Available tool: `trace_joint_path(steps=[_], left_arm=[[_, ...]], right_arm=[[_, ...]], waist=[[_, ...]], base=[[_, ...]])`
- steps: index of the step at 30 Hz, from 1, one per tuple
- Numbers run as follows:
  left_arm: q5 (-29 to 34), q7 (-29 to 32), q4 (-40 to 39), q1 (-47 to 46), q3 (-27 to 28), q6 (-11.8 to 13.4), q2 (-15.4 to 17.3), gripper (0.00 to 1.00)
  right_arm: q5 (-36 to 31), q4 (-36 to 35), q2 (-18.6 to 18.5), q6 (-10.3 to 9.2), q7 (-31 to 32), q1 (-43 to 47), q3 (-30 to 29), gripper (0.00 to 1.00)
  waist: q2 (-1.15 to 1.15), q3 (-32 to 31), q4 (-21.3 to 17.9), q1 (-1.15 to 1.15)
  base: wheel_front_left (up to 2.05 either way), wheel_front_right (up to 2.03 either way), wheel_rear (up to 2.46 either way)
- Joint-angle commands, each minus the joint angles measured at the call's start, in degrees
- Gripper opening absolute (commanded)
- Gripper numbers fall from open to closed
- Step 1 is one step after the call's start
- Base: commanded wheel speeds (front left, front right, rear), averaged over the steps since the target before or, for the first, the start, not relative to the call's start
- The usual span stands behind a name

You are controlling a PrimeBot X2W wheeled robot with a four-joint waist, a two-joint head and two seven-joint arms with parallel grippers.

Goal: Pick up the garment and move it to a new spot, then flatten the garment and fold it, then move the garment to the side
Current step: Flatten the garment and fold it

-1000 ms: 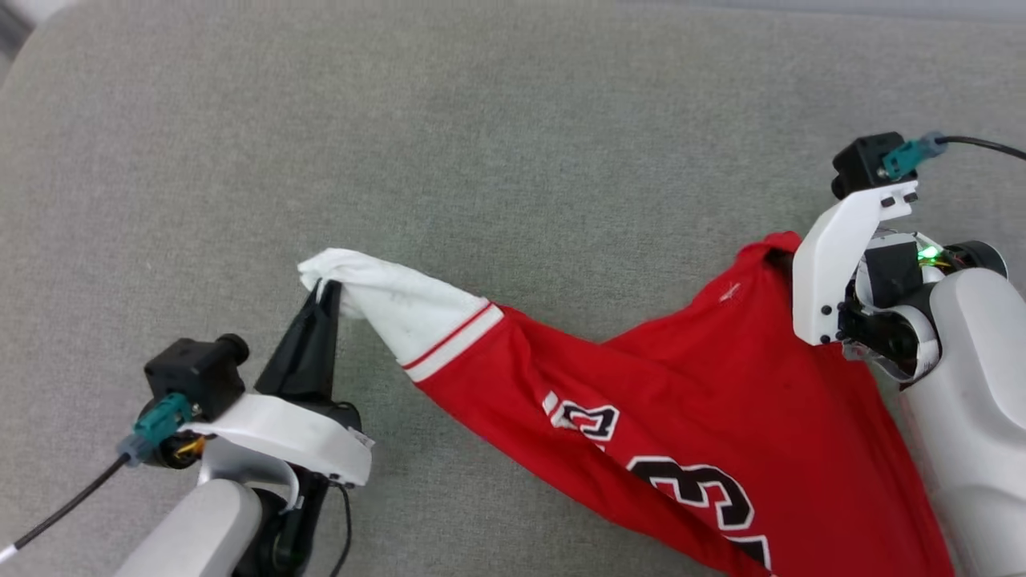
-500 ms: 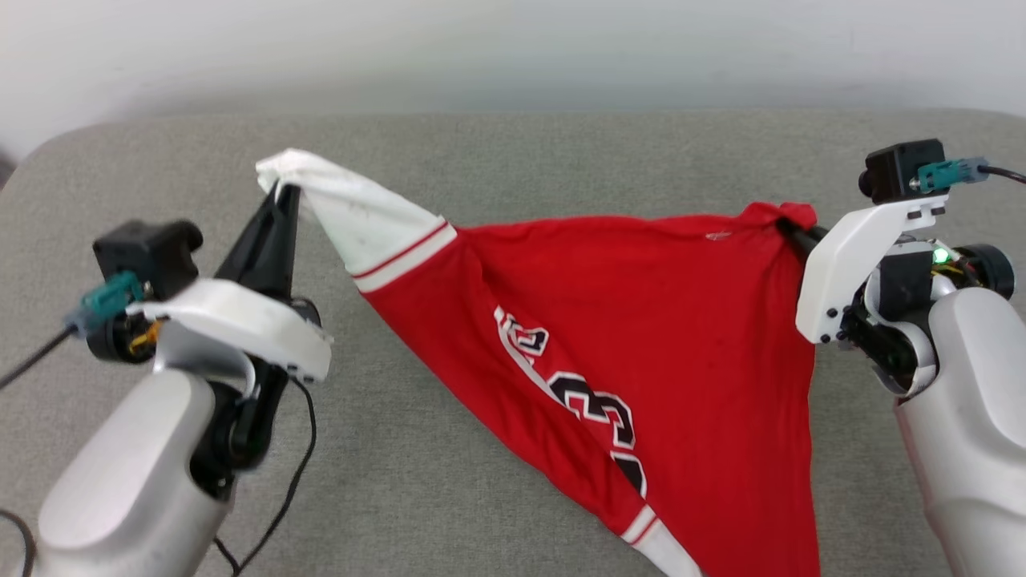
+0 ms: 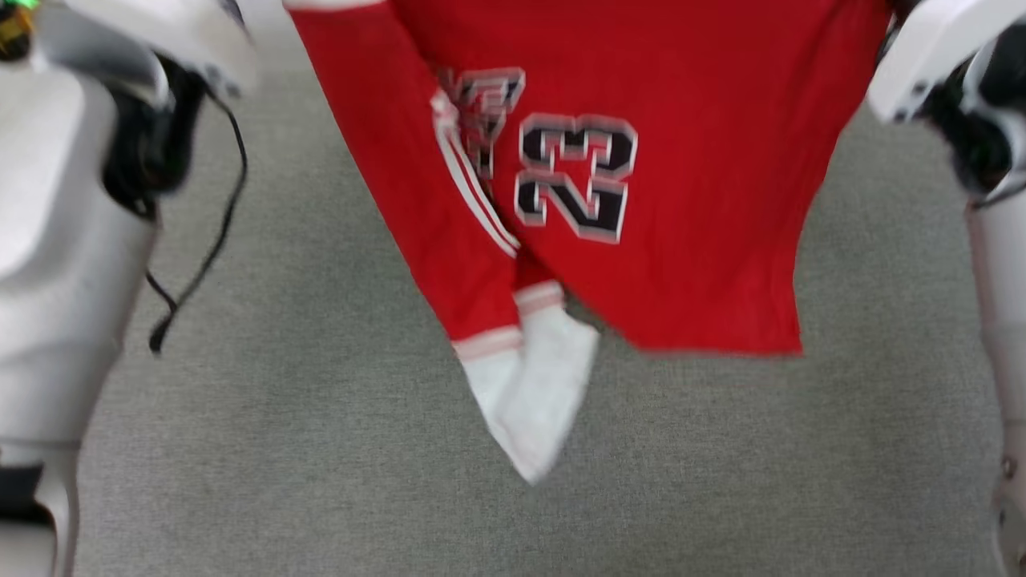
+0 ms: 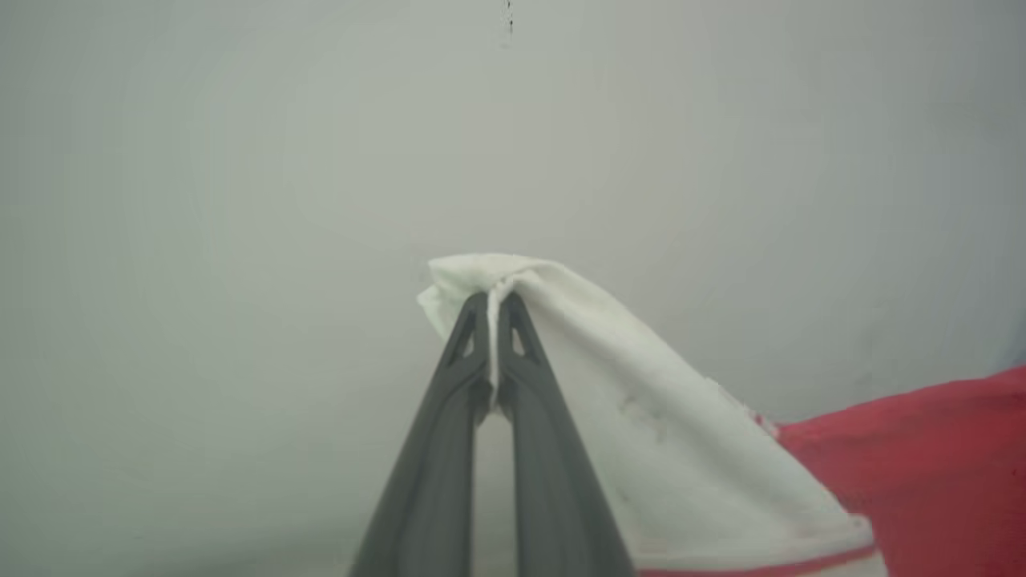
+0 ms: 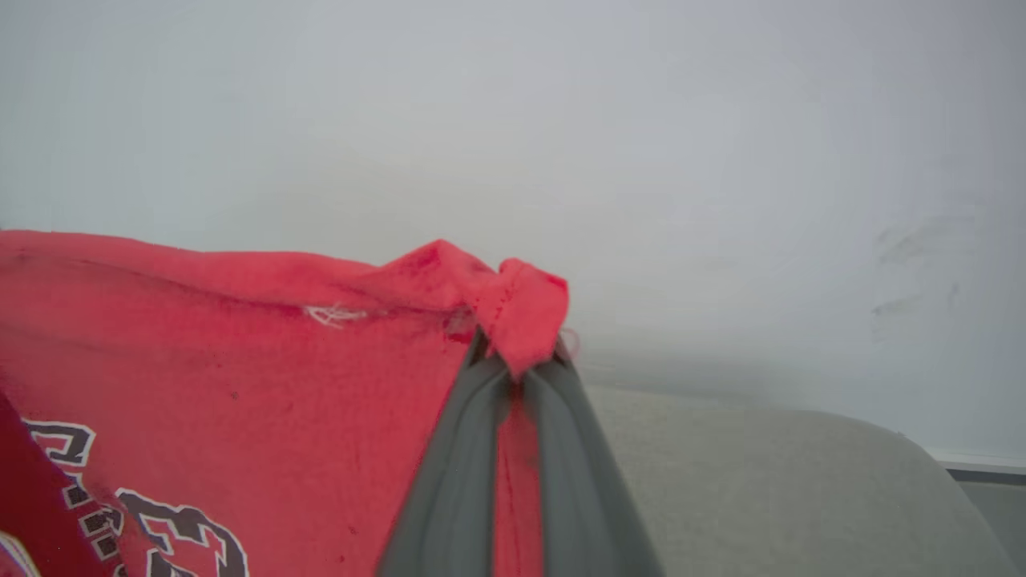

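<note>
The garment [image 3: 705, 240] hangs spread between the two arms above the grey fabric-covered counter [image 3: 321, 481], and its top edge runs out of the head view. The left pincer [image 4: 493, 300] has its two dark fingers [image 4: 445, 449] pressed together on the tip of a white sleeve [image 4: 641, 433], with a thin fold of white cloth caught between them and a pale wall [image 4: 240, 160] behind. The right pincer [image 5: 517, 361] is clamped on a bunched red corner of the garment, where the cloth folds over its tips. In the head view the printed face is toward the camera, with the black, white-outlined number [image 3: 573, 176] near the middle and partly folded letters just left of it. A second sleeve [image 3: 537, 393], white with striped trim, dangles lowest. This view is blurred, so I cannot tell whether that sleeve touches the counter. The left forearm [image 3: 56, 240] fills the left edge with a black cable [image 3: 216, 200] looping beside it, and the right forearm [image 3: 1002, 320] runs down the right edge
</note>
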Motion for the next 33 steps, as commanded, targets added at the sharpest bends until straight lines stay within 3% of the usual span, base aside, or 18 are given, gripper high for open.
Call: trace_joint_path(steps=[1,12,20,25,33], left_arm=[[0.99,-0.97,2.36,-5.06,0.63,-0.36,-0.42,0.0],[4.56,-3.91,13.03,-30.08,2.75,-2.61,0.02,0.0],[5.76,-3.99,15.35,-41.3,3.27,-3.07,0.48,0.0],[5.45,-3.81,16.44,-43.02,2.92,-3.73,-0.25,0.0],[2.69,-3.15,20.03,-38.49,2.89,-5.68,-1.78,0.0]], right_arm=[[-0.7,0.8,-0.05,-0.02,-1.63,-4.28,-0.61,0.0],[-1.87,4.15,-0.11,-0.03,-10.06,-26.29,-2.75,0.0],[-1.88,7.24,-1.15,-0.03,-13.37,-37.51,-1.66,0.0],[-1.22,10.49,-1.53,-0.03,-14.84,-41.47,-0.01,0.0],[0.46,17.18,-0.98,-0.03,-16.37,-42.12,4.27,0.0]], waist=[[0.0,3.39,-0.68,0.0],[0.0,14.2,-2.58,0.0],[0.0,22.06,-3.1,0.0],[0.0,26.12,-2.74,0.0],[0.0,28.25,-2.01,0.0]], base=[[0.0,0.0,0.0],[0.0,0.0,0.0],[0.0,0.0,0.0],[0.0,0.0,0.0],[0.0,0.0,0.0]])
